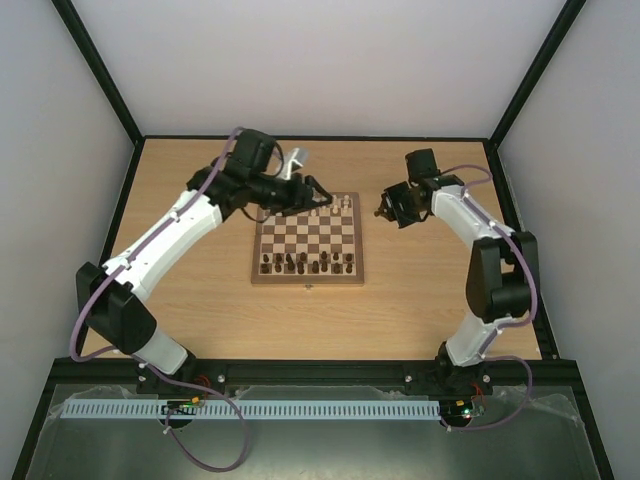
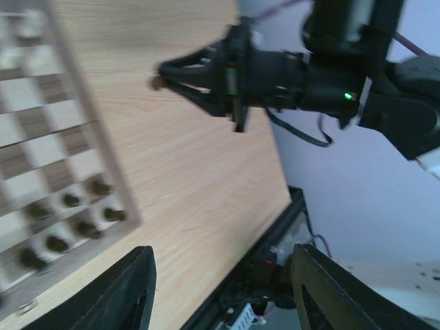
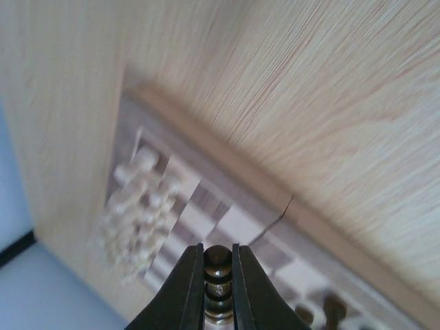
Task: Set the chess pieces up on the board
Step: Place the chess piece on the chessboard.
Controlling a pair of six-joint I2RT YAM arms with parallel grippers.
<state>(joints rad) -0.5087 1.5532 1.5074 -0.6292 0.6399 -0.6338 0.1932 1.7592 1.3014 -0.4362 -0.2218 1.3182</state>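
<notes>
The checkered board [image 1: 310, 238] lies mid-table. Dark brown chess pieces [image 1: 305, 264] stand along its near rows. Just off the board's right far corner, above the table, my right gripper [image 1: 383, 209] is shut on one dark chess piece [image 3: 218, 273]; the piece's round head shows between the fingers [image 3: 189, 289]. The left wrist view shows that gripper [image 2: 163, 74] from the side, a small brown tip [image 2: 157, 83] poking from its jaws. My left gripper [image 1: 318, 192] hovers over the board's far edge, right of its middle, open with nothing between its fingers [image 2: 137, 289]. Dark pieces [image 2: 86, 216] and the board's frame [image 2: 103, 151] show there too.
Pale cream chessmen [image 1: 328, 210] crowd the board's far rows, seen blurred in the right wrist view as a cluster [image 3: 137, 210]. A black frame rail [image 1: 330, 370] borders the table's near edge. White walls close in the sides and back.
</notes>
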